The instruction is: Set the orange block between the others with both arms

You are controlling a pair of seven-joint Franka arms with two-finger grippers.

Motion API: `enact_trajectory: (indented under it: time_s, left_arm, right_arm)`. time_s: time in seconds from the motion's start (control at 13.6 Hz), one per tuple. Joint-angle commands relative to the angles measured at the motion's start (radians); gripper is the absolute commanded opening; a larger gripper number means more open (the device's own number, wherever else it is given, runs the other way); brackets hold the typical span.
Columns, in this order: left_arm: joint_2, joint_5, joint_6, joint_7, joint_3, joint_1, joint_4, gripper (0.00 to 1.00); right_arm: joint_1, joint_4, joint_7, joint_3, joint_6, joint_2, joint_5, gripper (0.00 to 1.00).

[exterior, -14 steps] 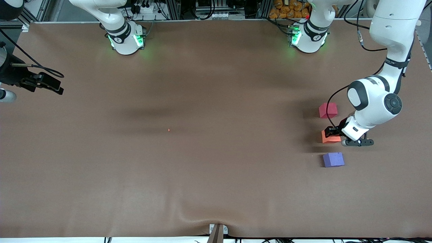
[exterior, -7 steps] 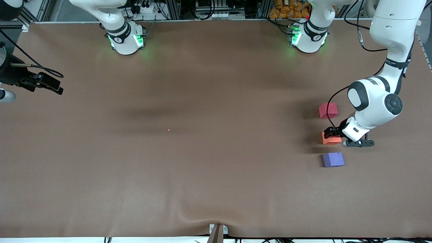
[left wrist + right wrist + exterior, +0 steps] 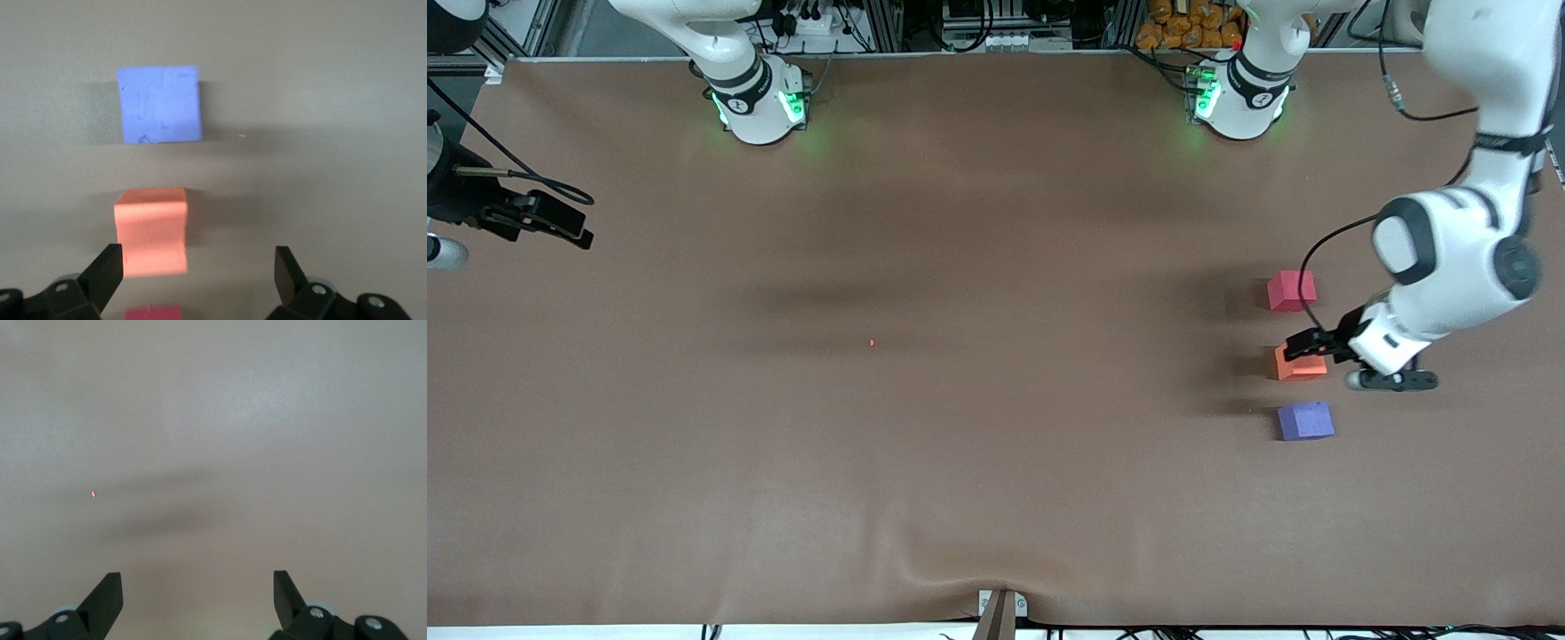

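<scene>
A: So, how far along does it look?

B: Nearly finished, I'd judge. The orange block point(image 3: 1299, 364) sits on the bench point(image 3: 960, 444) between the pinkish-red cube point(image 3: 1290, 290) and the purple cube point(image 3: 1305, 420) — the red one is farther from the front camera than the orange block, the purple one nearer. All three make a rough line at the left arm's end of the bench, each apart from the next.

A: And is the left end effector point(image 3: 1309, 343) holding the orange block?

B: No. Its fingers are spread wide, and in the left wrist view the orange block point(image 3: 151, 231) lies free on the bench, with one fingertip point(image 3: 107, 269) appearing beside it. It is rising well above the orange block, gripping nothing.

A: What about the right end effector point(image 3: 560, 222)?

B: It waits well apart from the orange block, at the right arm's end of the bench, fingers spread, with only bare surface under it.

A: So what is left?

B: As I read it, only pulling the left arm clear.

A: And the materials?

B: The three cubes are alike in size, matte and foam-like — the purple cube's top looks slightly dimpled. The bench covering is smooth brown, with a small ripple at its near edge.
</scene>
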Motion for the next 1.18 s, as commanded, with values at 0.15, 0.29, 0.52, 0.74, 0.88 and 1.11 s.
enact_trajectory:
  time_s: [0.15, 0.29, 0.52, 0.74, 0.88, 1.11]
  left_arm:
    - [-0.148, 0.032, -0.359, -0.083, 0.0, 0.004, 0.18, 1.0]
    - [-0.18, 0.167, -0.487, -0.196, -0.051, -0.002, 0.3, 1.0]
    - [-0.185, 0.184, -0.647, -0.241, -0.076, 0.004, 0.458, 1.0]
    - [-0.186, 0.183, -0.728, -0.244, -0.081, 0.003, 0.532, 1.0]
    - [-0.194, 0.184, -0.73, -0.273, -0.081, 0.003, 0.537, 1.0]
    - [-0.223, 0.186, -0.734, -0.261, -0.081, 0.0, 0.532, 1.0]
  right_arm:
    - [-0.002, 0.0, 0.015, 0.001, -0.009, -0.01, 0.006, 1.0]
    - [-0.002, 0.0, 0.015, 0.0, -0.011, -0.01, 0.006, 1.0]
    - [-0.002, 0.0, 0.015, 0.0, -0.009, -0.01, 0.006, 1.0]
    - [-0.002, 0.0, 0.015, 0.0, -0.011, -0.01, 0.006, 1.0]
    - [-0.002, 0.0, 0.015, 0.0, -0.011, -0.01, 0.006, 1.0]
    - [-0.002, 0.0, 0.015, 0.0, -0.01, -0.01, 0.006, 1.0]
